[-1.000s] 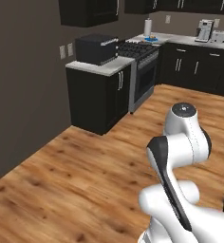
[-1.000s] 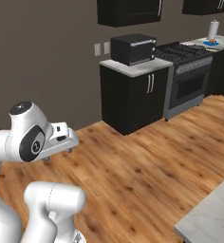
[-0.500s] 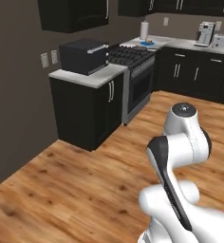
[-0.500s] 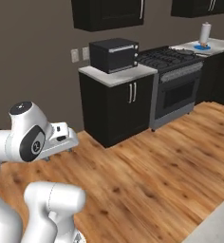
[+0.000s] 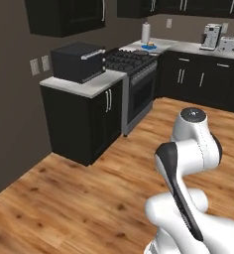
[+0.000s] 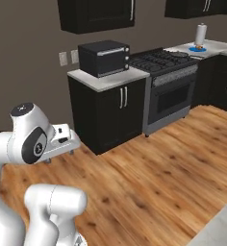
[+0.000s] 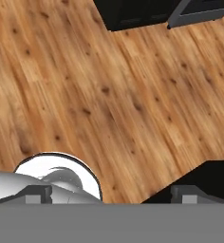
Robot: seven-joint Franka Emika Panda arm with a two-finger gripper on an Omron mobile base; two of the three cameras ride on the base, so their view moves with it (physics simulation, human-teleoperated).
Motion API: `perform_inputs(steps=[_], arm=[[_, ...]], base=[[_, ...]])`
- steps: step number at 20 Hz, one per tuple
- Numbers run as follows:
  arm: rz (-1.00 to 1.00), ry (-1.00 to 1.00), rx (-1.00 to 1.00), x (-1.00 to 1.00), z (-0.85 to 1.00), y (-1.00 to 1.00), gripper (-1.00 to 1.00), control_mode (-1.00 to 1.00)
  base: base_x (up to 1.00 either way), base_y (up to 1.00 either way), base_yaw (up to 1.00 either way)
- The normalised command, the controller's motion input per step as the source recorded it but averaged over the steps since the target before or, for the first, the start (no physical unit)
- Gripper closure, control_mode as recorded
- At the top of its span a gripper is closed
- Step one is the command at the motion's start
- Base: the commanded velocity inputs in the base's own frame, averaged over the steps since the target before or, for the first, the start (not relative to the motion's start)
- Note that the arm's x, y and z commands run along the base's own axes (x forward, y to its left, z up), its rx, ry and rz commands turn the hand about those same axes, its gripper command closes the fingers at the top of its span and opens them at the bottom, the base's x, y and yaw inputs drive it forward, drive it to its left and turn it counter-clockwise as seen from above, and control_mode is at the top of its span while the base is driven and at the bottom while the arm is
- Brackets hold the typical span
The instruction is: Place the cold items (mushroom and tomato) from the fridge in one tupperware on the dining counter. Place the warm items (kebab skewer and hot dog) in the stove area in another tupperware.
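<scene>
The stove [image 5: 133, 63] [image 6: 167, 61] with its oven stands ahead, between dark cabinets. My gripper [image 7: 116, 194] is open with nothing between its fingertips [image 7: 38, 192], and it looks down on bare wood floor. In the right base view the hand [image 6: 62, 141] sits folded close to the arm, well short of the stove. The mushroom, tomato, kebab skewer, fridge and tupperware are out of view.
A black microwave [image 5: 79, 60] [image 6: 104, 57] sits on the pale countertop left of the stove. A paper towel roll [image 5: 146, 32] [image 6: 200, 34] stands on the far counter, with a coffee machine [image 5: 210, 35] and a toaster [image 5: 230, 44] further right. A pale counter corner [image 6: 221, 230] lies at the lower right.
The whole picture has shifted: the base has driven nearer to the stove and its cabinets, which now look larger. The arm keeps its folded pose and the gripper stays open.
</scene>
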Motion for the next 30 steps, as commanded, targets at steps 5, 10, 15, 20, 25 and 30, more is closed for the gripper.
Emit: perform_inputs(steps=[5,10,15,20,25,30], arm=[[0.0,0.0,0.0,0.0,0.0,0.0,-1.0,1.0],[0.0,0.0,0.0,0.0,0.0,0.0,-1.0,1.0],[0.0,0.0,0.0,0.0,0.0,0.0,-1.0,1.0],[0.0,0.0,0.0,0.0,0.0,0.0,-1.0,1.0],[0.0,0.0,0.0,0.0,0.0,0.0,-1.0,1.0],[0.0,0.0,0.0,0.0,0.0,0.0,-1.0,1.0]], base=[[0.89,0.03,-0.15],[0.75,0.17,-0.56],[0.9,0.57,-0.5],[1.0,0.61,-0.28],[1.0,-0.01,-0.06],[1.0,-0.17,0.0]])
